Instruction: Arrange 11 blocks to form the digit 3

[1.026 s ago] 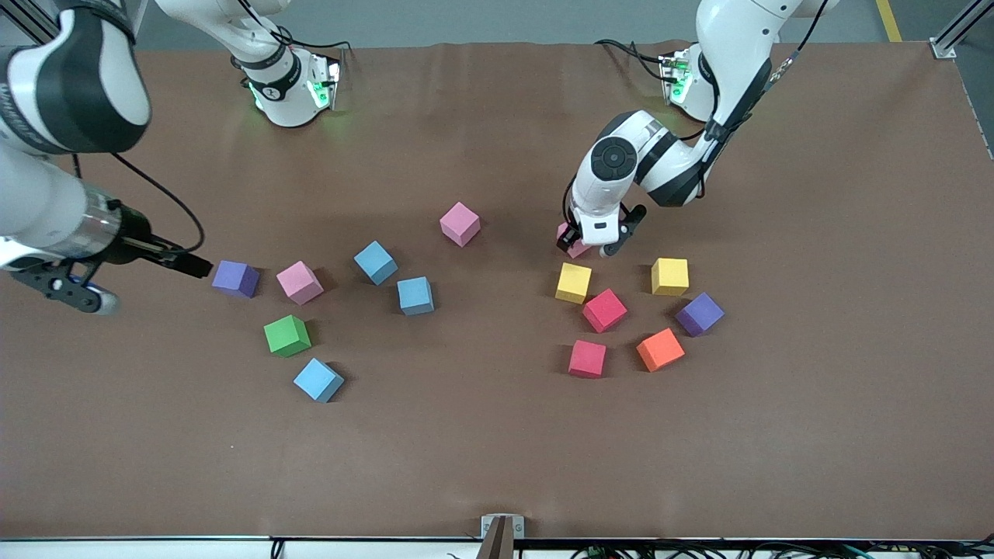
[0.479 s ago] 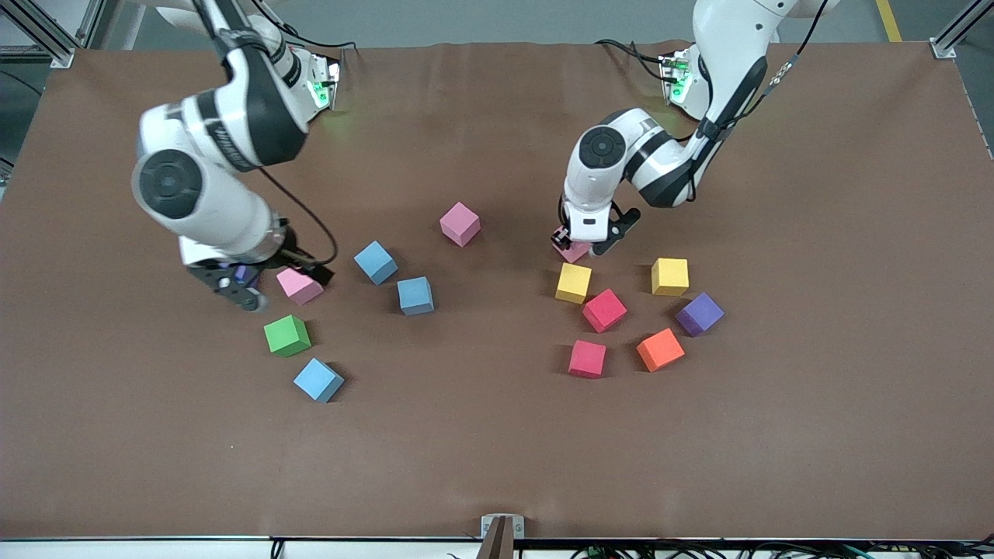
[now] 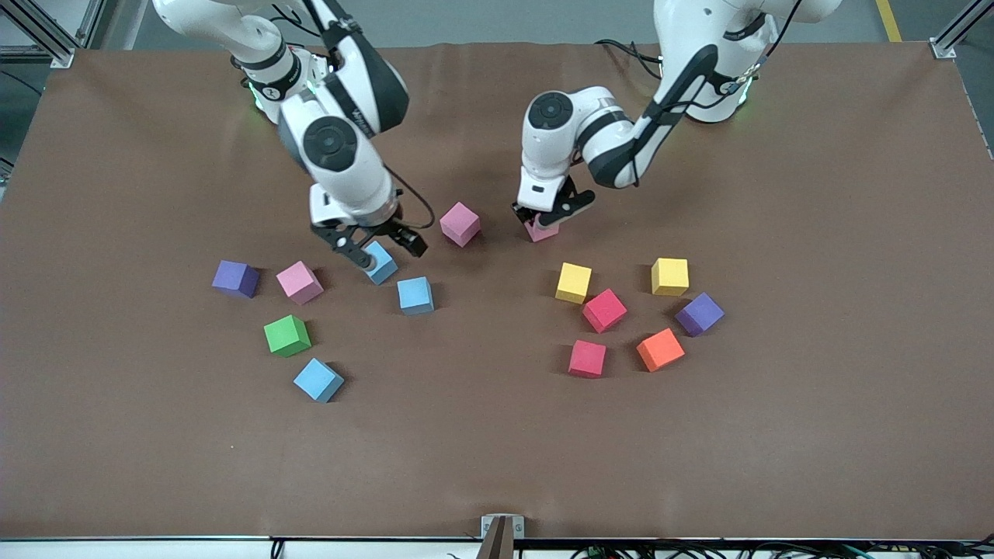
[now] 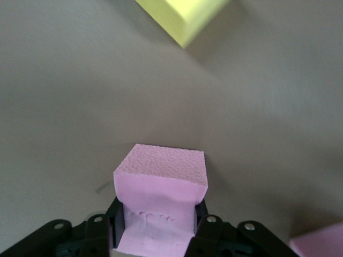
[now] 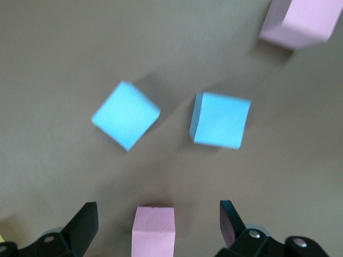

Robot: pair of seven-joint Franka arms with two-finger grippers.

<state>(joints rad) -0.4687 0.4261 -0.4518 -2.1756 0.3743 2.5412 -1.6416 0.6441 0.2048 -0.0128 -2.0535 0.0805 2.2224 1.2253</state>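
Fourteen small matte foam cubes lie scattered across the middle of a brown-covered table [image 3: 497, 450], well in from every edge, in two loose groups and no figure.

The left gripper [image 3: 541, 220] is clamped on a pink foam cube [image 3: 540, 230], low over the table's middle between the groups. In the left wrist view that cube [image 4: 161, 187] bulges, pinched at the waist between the black fingers [image 4: 122, 222]. Whether it rests on the surface cannot be told. Beside it lies a second pink cube [image 3: 460, 223].

The right gripper [image 3: 382, 248] hangs with its fingers [image 3: 353, 255] spread wide high above a light blue cube [image 3: 382, 265], gripping nothing. The right wrist view shows its fingers [image 5: 80, 225] well apart.

Toward the right arm's end lie another light blue cube [image 3: 415, 295], a third pink cube [image 3: 299, 281], a purple cube [image 3: 235, 278], a green cube [image 3: 286, 335] and, nearest the front edge of that group, a third light blue cube [image 3: 318, 380].

Toward the left arm's end sit two yellow cubes [image 3: 573, 282] [image 3: 669, 276], two red cubes [image 3: 604, 310] [image 3: 587, 359], an orange cube [image 3: 660, 349] and a second purple cube [image 3: 699, 314]. One red cube lies just beside a yellow one; the others keep small gaps.
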